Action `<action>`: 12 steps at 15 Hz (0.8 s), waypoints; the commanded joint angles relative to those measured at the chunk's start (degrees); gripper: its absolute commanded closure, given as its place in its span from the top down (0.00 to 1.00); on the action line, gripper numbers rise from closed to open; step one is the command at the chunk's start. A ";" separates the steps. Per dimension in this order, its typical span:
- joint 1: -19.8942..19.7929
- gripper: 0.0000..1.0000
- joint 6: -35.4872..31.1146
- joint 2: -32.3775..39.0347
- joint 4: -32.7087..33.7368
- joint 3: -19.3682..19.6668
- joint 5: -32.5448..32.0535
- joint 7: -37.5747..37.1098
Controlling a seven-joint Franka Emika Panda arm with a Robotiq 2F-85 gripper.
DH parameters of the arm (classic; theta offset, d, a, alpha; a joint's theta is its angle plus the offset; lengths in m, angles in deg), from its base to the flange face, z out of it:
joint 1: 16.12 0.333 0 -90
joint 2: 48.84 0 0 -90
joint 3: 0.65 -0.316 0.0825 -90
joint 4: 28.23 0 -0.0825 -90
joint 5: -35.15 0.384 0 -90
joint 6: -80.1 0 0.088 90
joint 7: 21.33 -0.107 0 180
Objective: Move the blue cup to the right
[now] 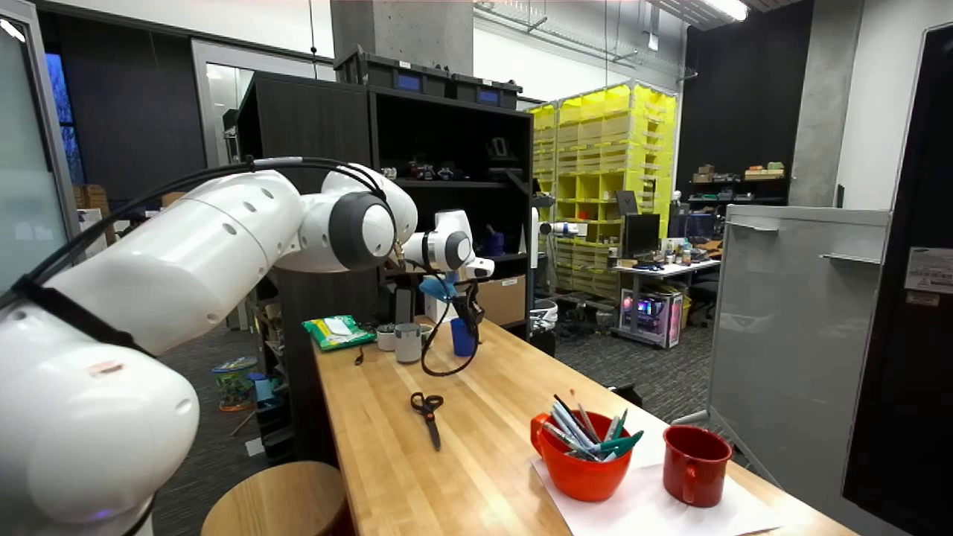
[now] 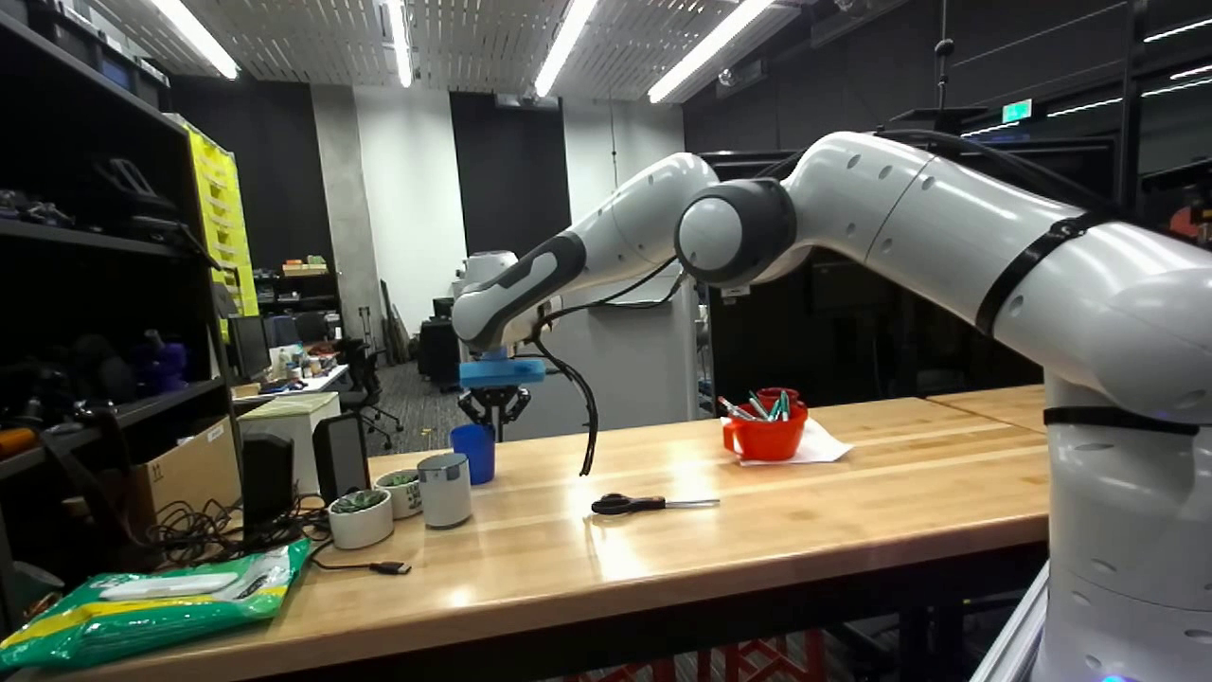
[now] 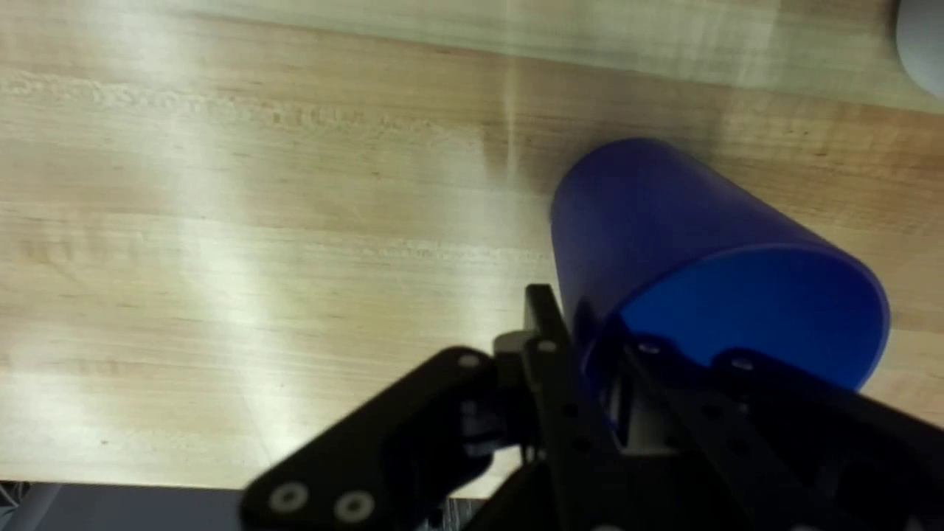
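Observation:
The blue cup (image 1: 462, 339) stands at the far end of the wooden table in both exterior views (image 2: 480, 457). It looks upright there. In the wrist view the cup (image 3: 656, 214) fills the right of centre, its open mouth towards the camera. My gripper (image 3: 586, 332) is at the cup's rim, with one finger outside the wall and the other inside the mouth. The fingers are close together with the wall between them. The inner fingertip is partly hidden in the dark cup. In an exterior view the gripper (image 2: 495, 424) points straight down onto the cup.
A grey cup (image 2: 444, 490) and small potted plants (image 2: 360, 518) stand close beside the blue cup. Black scissors (image 2: 653, 504) lie mid-table. A red bowl (image 1: 584, 476) of pens and a red cup (image 1: 696, 465) stand on white paper. A green packet (image 1: 339, 332) lies nearby.

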 commanded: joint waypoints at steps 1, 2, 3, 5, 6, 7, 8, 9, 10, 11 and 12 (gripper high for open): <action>-0.26 0.00 1.38 -0.72 0.78 -0.71 0.97 0.04; -0.11 0.00 1.40 -1.59 0.20 -0.46 0.79 -0.14; -0.06 0.01 1.34 -2.33 -0.35 -0.35 0.64 -0.12; 0.14 0.01 0.64 -4.72 -2.59 0.22 0.18 -0.64; 0.24 0.01 0.35 -6.30 -3.91 0.64 -0.01 -1.12; 0.33 0.01 0.13 -8.39 -5.78 1.29 -0.16 -2.03; 0.37 0.01 -0.18 -10.04 -7.30 1.89 -0.25 -2.80; 0.43 0.01 -0.35 -12.58 -9.83 2.52 -0.24 -3.83; 0.54 0.01 -0.90 -15.02 -12.60 3.26 -0.43 -4.73; 0.72 0.01 -1.12 -17.37 -15.18 4.05 -0.64 -5.72; 0.43 0.01 -0.75 -19.46 -17.07 4.11 -1.56 -7.08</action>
